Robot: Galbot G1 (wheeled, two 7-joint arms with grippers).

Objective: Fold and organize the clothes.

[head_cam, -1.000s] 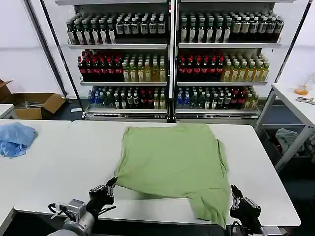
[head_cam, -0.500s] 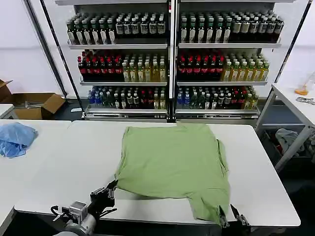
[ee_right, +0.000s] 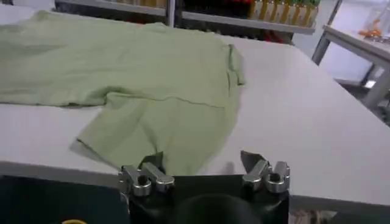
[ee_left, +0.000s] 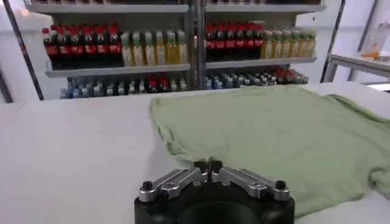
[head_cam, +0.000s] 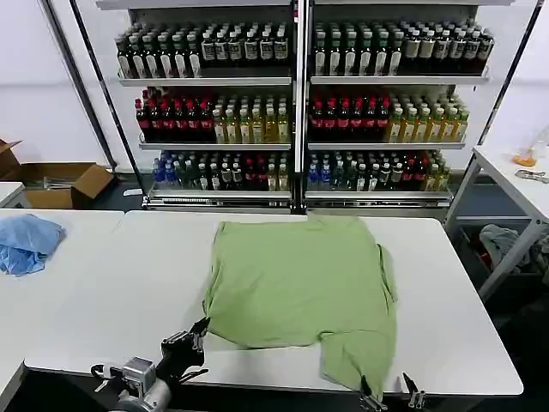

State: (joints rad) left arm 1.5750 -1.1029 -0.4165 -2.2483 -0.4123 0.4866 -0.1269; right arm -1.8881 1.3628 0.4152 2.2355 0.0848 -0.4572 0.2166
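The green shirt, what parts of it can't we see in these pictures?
- Print and buttons: the green shirt shows plain fabric in the head view; they may be underneath.
- Sleeve end: reaches the near table edge in the head view, beside the open right pincer.
- Near hem: the shut left pincer covers some in the left wrist view.

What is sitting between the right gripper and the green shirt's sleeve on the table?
Nothing visible. The right gripper, open, sits at the table's near edge, and bare tabletop leads straight to the green shirt's near sleeve.
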